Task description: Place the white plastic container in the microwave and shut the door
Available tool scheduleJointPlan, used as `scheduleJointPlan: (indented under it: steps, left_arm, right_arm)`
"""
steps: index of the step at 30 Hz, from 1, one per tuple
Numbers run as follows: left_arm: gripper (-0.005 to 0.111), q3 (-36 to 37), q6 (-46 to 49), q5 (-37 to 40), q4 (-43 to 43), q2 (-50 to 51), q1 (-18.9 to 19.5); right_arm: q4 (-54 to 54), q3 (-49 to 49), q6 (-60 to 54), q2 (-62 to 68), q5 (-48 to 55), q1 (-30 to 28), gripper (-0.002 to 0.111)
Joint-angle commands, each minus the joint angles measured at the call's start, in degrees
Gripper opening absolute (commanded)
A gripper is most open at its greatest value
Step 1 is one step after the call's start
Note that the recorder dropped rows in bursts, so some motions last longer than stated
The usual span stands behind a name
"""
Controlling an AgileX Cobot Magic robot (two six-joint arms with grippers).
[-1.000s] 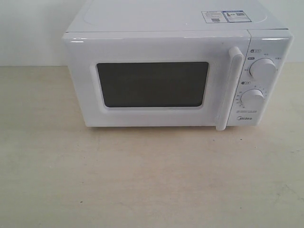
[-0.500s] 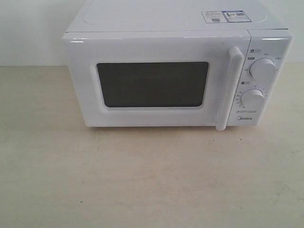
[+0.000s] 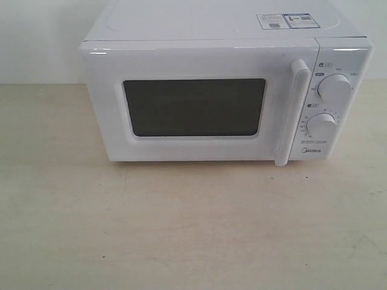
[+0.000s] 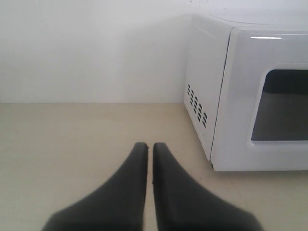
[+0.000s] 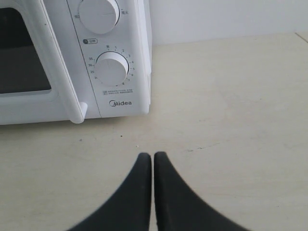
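The white microwave (image 3: 224, 90) stands at the back of the beige table, its door (image 3: 193, 106) shut, with the dark window and the vertical bar handle (image 3: 293, 112) facing me. The white plastic container is out of view in every frame. My left gripper (image 4: 150, 147) is shut with nothing in it, low over the table off the microwave's (image 4: 250, 96) vented left side. My right gripper (image 5: 152, 156) is shut and empty too, over the table in front of the microwave's knob panel (image 5: 111, 70). Neither gripper shows in the exterior view.
Two round knobs (image 3: 334, 87) sit on the microwave's right panel above the Midea logo. Stickers (image 3: 284, 21) lie on its top. A white wall rises behind. The beige table (image 3: 181, 223) stretches out in front of the microwave.
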Motion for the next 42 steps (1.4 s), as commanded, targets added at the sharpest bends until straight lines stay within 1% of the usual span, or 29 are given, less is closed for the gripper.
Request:
scheduleJointPlan:
  steps: [1,10,14,17,20,22,24,28,33,42]
  left_arm:
    - [0.004,0.2,0.2,-0.1,0.1,-0.2,0.2]
    - [0.004,0.2,0.2,-0.1,0.4,-0.2,0.2]
    - [0.004,0.2,0.2,-0.1,6.5,-0.2,0.2]
    - [0.004,0.3,0.2,0.0,7.1,-0.2,0.2]
    - [0.004,1.5,-2.0,-0.2,7.8,-0.2,0.2]
    - [0.004,1.6,-5.4,-0.4,9.6,-0.2,0.2]
    - [0.004,1.6,-8.0,4.4,12.2,-0.2,0.2]
    - [0.004,1.6,-8.4,4.9,14.0,-0.2,0.2]
    - [0.004,1.6,-10.4,4.9,13.8,-0.2,0.2]
    - [0.004,1.6,-10.4,4.9,13.8,-0.2,0.2]
  right_arm:
    - [-0.3,0.2,0.0,-0.4,-0.6,-0.1,0.0]
    - [-0.3,0.2,0.0,-0.4,-0.6,-0.1,0.0]
    - [-0.3,0.2,0.0,-0.4,-0.6,-0.1,0.0]
    - [-0.3,0.2,0.0,-0.4,-0.6,-0.1,0.0]
    - [-0.3,0.2,0.0,-0.4,-0.6,-0.1,0.0]
    - [-0.3,0.2,0.0,-0.4,-0.6,-0.1,0.0]
    - [-0.3,0.2,0.0,-0.4,-0.6,-0.1,0.0]
    - [-0.3,0.2,0.1,-0.4,-0.6,-0.1,0.0]
    - [-0.3,0.2,0.1,-0.4,-0.6,-0.1,0.0]
    - [-0.3,0.2,0.2,-0.4,-0.6,-0.1,0.0]
